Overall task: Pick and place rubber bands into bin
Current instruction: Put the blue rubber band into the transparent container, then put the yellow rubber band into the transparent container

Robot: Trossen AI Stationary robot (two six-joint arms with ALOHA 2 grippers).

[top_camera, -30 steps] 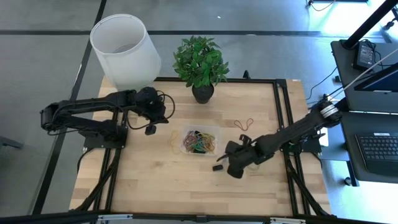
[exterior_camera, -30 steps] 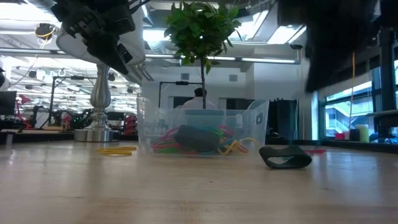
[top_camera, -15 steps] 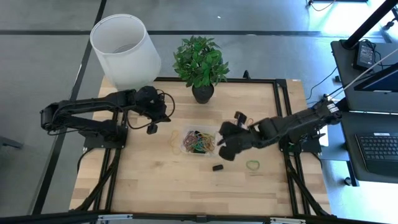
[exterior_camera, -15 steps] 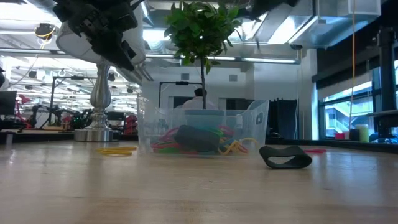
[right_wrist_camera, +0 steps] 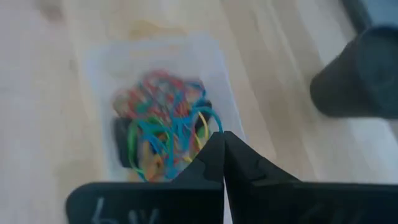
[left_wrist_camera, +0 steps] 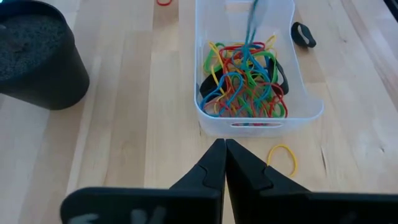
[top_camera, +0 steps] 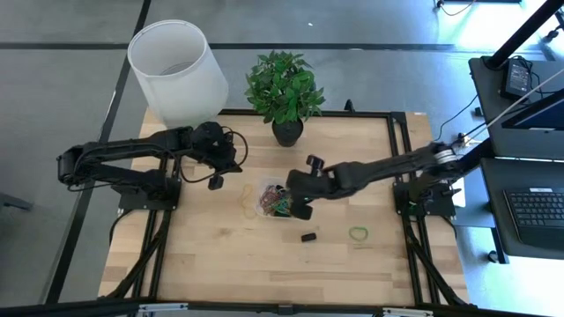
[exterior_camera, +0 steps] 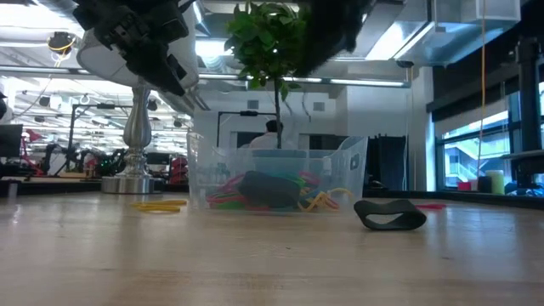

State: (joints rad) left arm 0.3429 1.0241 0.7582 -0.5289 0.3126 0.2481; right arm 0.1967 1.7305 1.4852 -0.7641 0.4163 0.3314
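Note:
The clear bin (top_camera: pixel 262 187) sits mid-table and holds a pile of coloured rubber bands (left_wrist_camera: pixel 244 81). My right gripper (top_camera: pixel 299 210) is above the bin's right part, shut on a blue-green rubber band (right_wrist_camera: pixel 186 127). This band also shows as a blurred streak in the left wrist view (left_wrist_camera: pixel 252 25). My left gripper (top_camera: pixel 214 182) hangs shut and empty, left of the bin and above the table. Loose bands lie flat on the table: a yellow one (top_camera: pixel 248 195) left of the bin, a black one (top_camera: pixel 308 237), and a green one (top_camera: pixel 358 233). My right gripper pinches the blue-green band at one end of its loop (right_wrist_camera: pixel 208 118) between its two shut fingertips, coming from above. The band hangs slack below the fingers over the pile in the bin. I cannot tell whether its lower end touches the pile.
A potted plant (top_camera: pixel 284 88) stands at the far edge behind the bin, and a white lampshade (top_camera: pixel 176 70) at the far left. A red band (left_wrist_camera: pixel 165 2) lies beyond the bin. Bare wood lies along the near side.
My right gripper has risen from the table near the black band. It has gone toward the table's left edge until it stands over the bin, staying shut. The green band it had covered now shows on the table.

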